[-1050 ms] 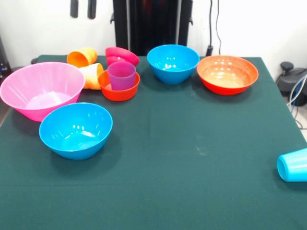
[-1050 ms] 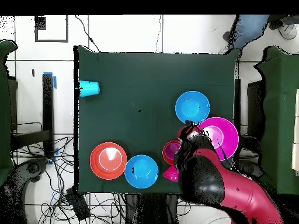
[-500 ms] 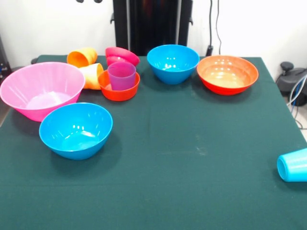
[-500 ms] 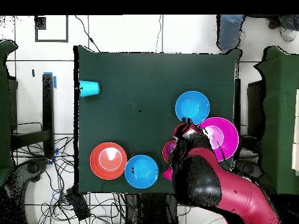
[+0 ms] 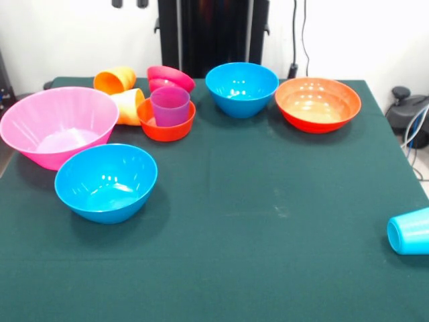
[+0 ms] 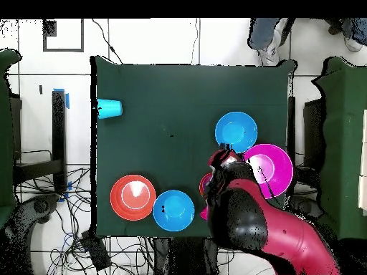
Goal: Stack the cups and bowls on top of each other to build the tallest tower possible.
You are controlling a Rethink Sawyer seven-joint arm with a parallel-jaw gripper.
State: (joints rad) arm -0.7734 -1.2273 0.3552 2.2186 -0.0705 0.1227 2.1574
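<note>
Front view first: the gripper point(image 5: 129, 3) is nearly out of the picture now, only two dark tips showing at the top edge, higher than a second ago when more of them hung down. The tips stand apart, but so little shows that I cannot tell whether it is spread or pressed together; nothing hangs from it. On the green table point(image 5: 268, 221) nothing has shifted. The translucent purple plastic cup point(image 5: 170, 105) stands upright inside the small orange plastic bowl point(image 5: 165, 123), and that pair is the only stack. Just behind them the small magenta bowl point(image 5: 170, 78) lies tipped; to its left the orange cup point(image 5: 114, 80) and the yellow-orange cup point(image 5: 129, 105) lie on their sides. The large pink bowl point(image 5: 58, 125), the two blue bowls point(image 5: 106, 182) point(image 5: 241, 88) and the wide orange-red bowl point(image 5: 317, 103) sit open side up and empty. The light blue cup point(image 5: 409, 231) lies on its side, well apart.

Overhead now: the red and black arm point(image 6: 251, 218) has swung a little to the left and covers the purple-cup pair. A person's legs point(image 6: 267, 36) have moved along the top edge.

My read: the arm is lifting clear with nothing picked, so the tower stays two pieces tall.
</note>
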